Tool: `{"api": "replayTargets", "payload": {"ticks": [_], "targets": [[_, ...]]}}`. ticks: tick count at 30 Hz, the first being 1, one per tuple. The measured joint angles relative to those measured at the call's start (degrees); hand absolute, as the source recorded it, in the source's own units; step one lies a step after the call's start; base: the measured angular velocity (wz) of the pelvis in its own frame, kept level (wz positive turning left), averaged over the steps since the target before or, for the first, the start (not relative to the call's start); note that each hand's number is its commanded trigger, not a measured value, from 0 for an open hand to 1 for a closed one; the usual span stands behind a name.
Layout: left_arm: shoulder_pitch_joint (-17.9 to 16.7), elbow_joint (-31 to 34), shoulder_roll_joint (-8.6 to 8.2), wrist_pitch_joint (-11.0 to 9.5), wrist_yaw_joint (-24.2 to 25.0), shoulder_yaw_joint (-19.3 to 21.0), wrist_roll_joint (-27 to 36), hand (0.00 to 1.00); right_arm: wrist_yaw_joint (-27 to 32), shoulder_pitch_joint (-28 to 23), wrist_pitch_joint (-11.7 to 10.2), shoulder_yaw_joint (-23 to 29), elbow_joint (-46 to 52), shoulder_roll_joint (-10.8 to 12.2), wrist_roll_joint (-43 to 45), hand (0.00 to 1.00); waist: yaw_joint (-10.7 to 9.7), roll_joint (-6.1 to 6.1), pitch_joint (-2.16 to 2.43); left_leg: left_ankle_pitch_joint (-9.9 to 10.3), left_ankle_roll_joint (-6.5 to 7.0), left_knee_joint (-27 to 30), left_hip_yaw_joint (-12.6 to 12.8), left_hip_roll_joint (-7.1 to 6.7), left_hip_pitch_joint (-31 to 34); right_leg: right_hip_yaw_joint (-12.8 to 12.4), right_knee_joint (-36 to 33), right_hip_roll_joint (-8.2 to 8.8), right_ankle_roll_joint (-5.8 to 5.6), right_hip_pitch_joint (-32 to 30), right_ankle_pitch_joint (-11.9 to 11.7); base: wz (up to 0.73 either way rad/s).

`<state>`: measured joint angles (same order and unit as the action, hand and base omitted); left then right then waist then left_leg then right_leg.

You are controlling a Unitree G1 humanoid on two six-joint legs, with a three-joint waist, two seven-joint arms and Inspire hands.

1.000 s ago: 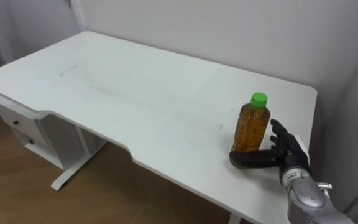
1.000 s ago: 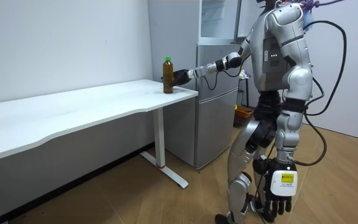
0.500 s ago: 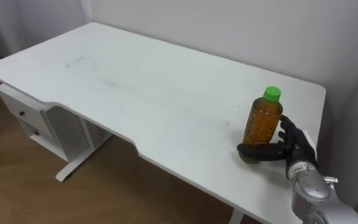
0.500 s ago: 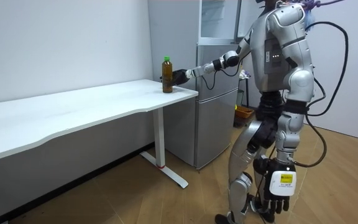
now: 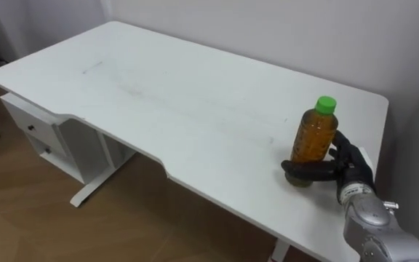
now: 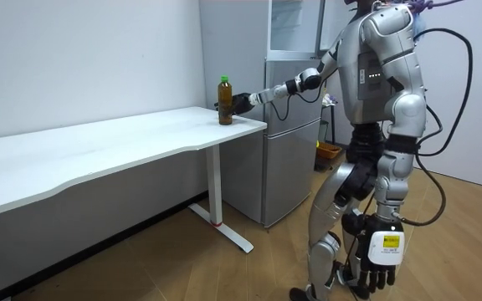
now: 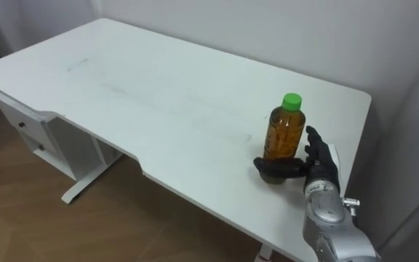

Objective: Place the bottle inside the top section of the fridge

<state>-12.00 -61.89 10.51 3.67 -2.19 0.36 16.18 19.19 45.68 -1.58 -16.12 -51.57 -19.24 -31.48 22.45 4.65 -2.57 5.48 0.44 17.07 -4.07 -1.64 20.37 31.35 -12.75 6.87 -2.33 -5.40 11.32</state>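
An amber bottle (image 5: 313, 142) with a green cap stands upright on the white table (image 5: 158, 94), close to its right end. My right hand (image 5: 348, 167) reaches in from the right. Its thumb is curled round the front of the bottle's base and its fingers are open beside the bottle's right side. In the room view the bottle (image 6: 224, 100) and that hand (image 6: 243, 102) sit at the table's corner by the fridge (image 6: 295, 142). My left hand (image 6: 379, 267) hangs by my side with relaxed fingers. I stand on the wooden floor in front of the fridge, arm stretched toward the table.
A white drawer unit (image 5: 35, 135) stands under the table's left part. A wall runs just behind the table. The table's right edge (image 5: 380, 138) lies close to the bottle. The fridge's upper compartment (image 6: 295, 25) rises behind my outstretched arm.
The right hand has drawn a little nearer the bottle, its fingers still open. The eye view has shifted a little. The bottle still stands at the same spot.
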Motion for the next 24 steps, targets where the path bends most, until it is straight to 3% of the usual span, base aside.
{"api": "replayTargets", "payload": {"ticks": [22,23,24], "targets": [[-0.1,-0.1,-0.36,1.1,-0.2,-1.1,0.2,0.0,-3.1,1.4,0.1,1.7,-2.6,-0.8,0.2,0.02,0.4,-0.72,0.06,-0.8,-0.19,-0.8,-0.8,-0.04,0.0,0.5,0.0,-0.06,0.18,-0.2,-0.1,0.0],[-0.1,-0.1,-0.36,1.1,-0.2,-1.1,0.3,0.0,-3.1,1.4,0.1,1.8,-2.6,-0.8,0.2,0.15,0.5,-0.72,0.06,-0.8,-0.19,-0.8,-0.8,-0.04,0.0,0.5,0.0,-0.06,0.19,-0.2,-0.1,0.0],[-0.1,-0.1,-0.36,1.1,-0.2,-1.1,1.1,0.0,-3.1,1.5,0.1,1.8,-2.6,-0.8,0.3,0.61,0.5,-0.78,0.05,-0.8,-0.19,-0.8,-0.8,-0.04,0.0,0.5,0.0,-0.07,0.2,-0.2,-0.1,0.0]]}}
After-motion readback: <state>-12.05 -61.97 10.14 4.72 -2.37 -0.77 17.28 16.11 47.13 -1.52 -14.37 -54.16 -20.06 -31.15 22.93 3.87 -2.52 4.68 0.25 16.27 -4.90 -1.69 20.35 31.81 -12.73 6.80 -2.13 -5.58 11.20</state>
